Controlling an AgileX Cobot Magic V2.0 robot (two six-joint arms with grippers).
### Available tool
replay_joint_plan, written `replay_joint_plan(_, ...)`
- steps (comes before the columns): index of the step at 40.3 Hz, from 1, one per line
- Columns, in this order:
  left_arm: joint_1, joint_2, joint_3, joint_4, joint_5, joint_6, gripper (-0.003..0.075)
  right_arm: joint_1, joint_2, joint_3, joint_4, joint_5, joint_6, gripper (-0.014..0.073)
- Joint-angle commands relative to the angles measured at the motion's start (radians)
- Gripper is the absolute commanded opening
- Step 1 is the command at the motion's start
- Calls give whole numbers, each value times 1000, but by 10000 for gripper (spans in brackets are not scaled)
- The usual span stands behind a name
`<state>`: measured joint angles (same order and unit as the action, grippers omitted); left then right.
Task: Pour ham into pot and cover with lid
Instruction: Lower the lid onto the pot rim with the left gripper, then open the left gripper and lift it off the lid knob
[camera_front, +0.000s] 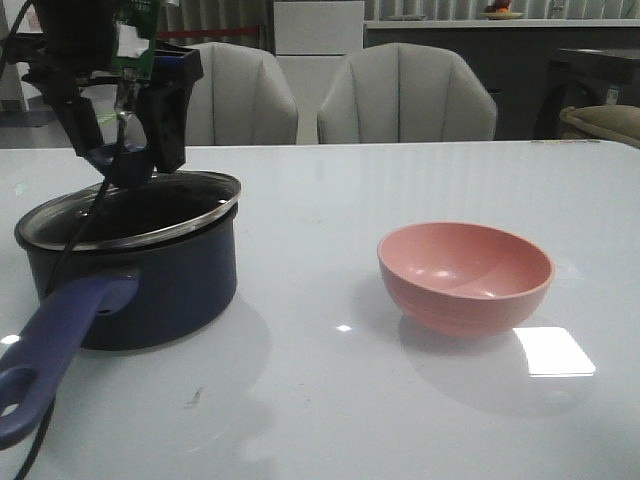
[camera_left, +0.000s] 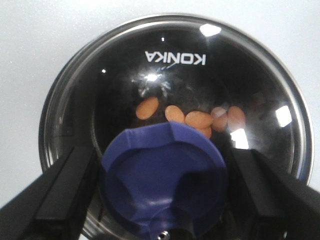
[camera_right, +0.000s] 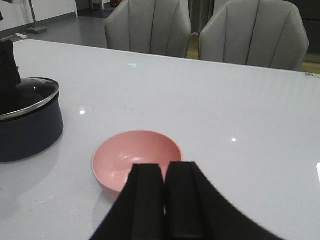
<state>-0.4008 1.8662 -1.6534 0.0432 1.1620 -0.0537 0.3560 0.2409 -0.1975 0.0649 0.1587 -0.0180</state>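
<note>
Two arms: the left one works at the pot, the right one hangs idle above the bowl.
Pot (camera_front: 150, 285): stands at the table's (camera_front: 330, 400) left, dark navy, its long handle (camera_front: 55, 340) reaching toward the near edge.
Lid (camera_front: 130, 215): lies on the pot's rim, but in the front view its far right edge looks slightly raised, so whether it is fully seated I cannot tell.
Ham (camera_left: 192, 119): orange slices lie on the pot's black floor, seen through the glass in the left wrist view.
Left gripper (camera_left: 162, 185): above the lid, its black fingers (camera_left: 62, 187) flank the blue knob (camera_left: 162, 175) on either side; a thin gap seems to show beside each, yet the view is too close to settle whether they clamp it or stand free.
Bowl (camera_front: 465, 275): pink, empty, upright, well to the right of the pot.
Right gripper (camera_right: 165, 200): fingers pressed together with nothing between them, poised on the near side of the bowl.
Step in hand: the pour looks done, since the bowl holds no ham; covering is at its end, lid on or all but on.
Next move: judged from this, spread the left fingers clear of the knob and lift straight up, without dragging the lid askew.
Risk: a finger catching the knob's flared edge could tip the lid off its rim.
</note>
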Motion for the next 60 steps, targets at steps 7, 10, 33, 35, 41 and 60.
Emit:
replay_joint_plan(7,-5,-48,-30,36,-48,-4,578,0,6,-27,-2,-89,-11,147)
replay_joint_plan(10,-5,-48,-30,36,-54,-4,622,0,6,-27,-2,-89,-11,147)
replay_joint_plan(33,-5,-152,-68,-11,-23,-6,645,0,6,-27,-2,-89,-11,147)
replay_joint_plan(35,-5,-186,-46,-20,-31,-6,645,0,6,-27,-2,-89,-11,147)
replay_joint_plan(41,-5,-334,79,-60,-118,-6,638,0,6,-27,-2,-89,-11,147)
replay_joint_plan(60,-5,-904,688,-68,-524,-6,636,0,6,-27,-2,-89,-11,147)
